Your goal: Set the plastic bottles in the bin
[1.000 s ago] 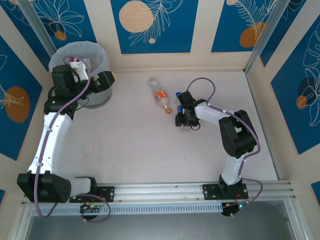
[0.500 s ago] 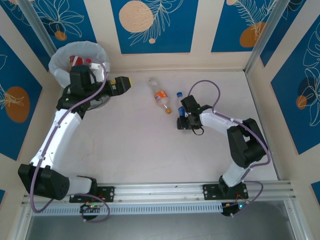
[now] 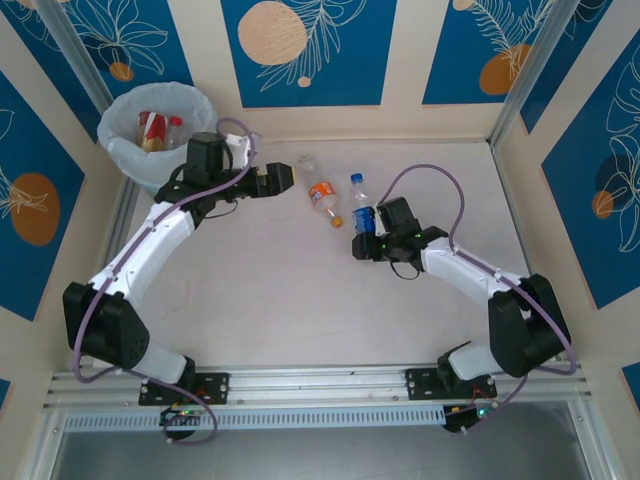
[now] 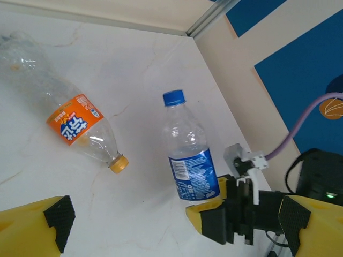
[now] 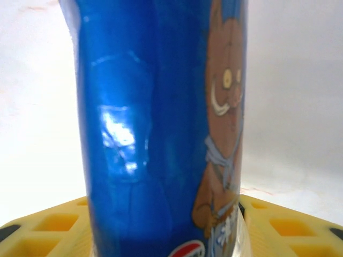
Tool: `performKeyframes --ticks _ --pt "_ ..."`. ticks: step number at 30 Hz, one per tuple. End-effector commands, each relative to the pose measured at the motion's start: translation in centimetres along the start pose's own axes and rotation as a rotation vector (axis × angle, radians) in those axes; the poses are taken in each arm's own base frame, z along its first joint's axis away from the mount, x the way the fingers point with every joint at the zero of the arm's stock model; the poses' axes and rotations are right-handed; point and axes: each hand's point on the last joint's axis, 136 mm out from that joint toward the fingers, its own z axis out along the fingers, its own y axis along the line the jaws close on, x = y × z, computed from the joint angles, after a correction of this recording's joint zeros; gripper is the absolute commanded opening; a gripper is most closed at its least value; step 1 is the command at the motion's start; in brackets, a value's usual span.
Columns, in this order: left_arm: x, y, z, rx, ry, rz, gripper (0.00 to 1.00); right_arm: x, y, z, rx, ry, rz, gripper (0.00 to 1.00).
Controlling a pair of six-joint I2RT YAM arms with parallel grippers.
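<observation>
Since a second ago my left arm has swung off the bin [image 3: 122, 150] toward the middle of the table [image 3: 300, 300]. The blue-label bottle [image 4: 187, 158] is held up off the table there, its base pinched between the yellow fingers of my right gripper [image 3: 363, 240]. Just to its left the orange-label bottle [image 3: 320, 192] lies on its side, and my left gripper [image 3: 284, 180] hovers near it with jaws spread wide and nothing in them, while red-labelled bottles [image 3: 155, 128] sit inside the bin at the far left corner.
</observation>
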Motion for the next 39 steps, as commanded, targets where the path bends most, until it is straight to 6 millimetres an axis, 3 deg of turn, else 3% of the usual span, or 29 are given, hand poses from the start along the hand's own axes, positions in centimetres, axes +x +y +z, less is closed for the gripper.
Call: performKeyframes --ticks 1,8,18,29,33,39 --pt "-1.4 -1.9 0.7 0.055 -0.028 0.021 0.99 -1.5 3.6 -1.3 -0.179 -0.076 -0.033 0.38" --pt "-0.8 -3.3 2.6 0.137 0.021 -0.002 0.99 -2.1 7.0 -2.1 -0.337 -0.096 -0.076 0.38" --pt "-0.4 -3.6 4.8 0.161 0.061 -0.016 0.99 -3.1 11.1 -2.4 -0.461 -0.107 -0.140 0.38" --pt "-0.8 -1.9 5.6 0.070 0.052 -0.004 0.97 -4.0 14.8 -2.3 -0.552 -0.137 -0.200 0.38" --pt "-1.0 -0.3 6.0 -0.007 0.049 -0.009 0.96 -4.2 16.1 -2.5 -0.592 -0.141 -0.225 0.38" --pt "-1.5 -0.2 6.4 -0.015 0.044 0.008 0.82 -4.2 17.3 -2.5 -0.619 -0.138 -0.257 0.38"
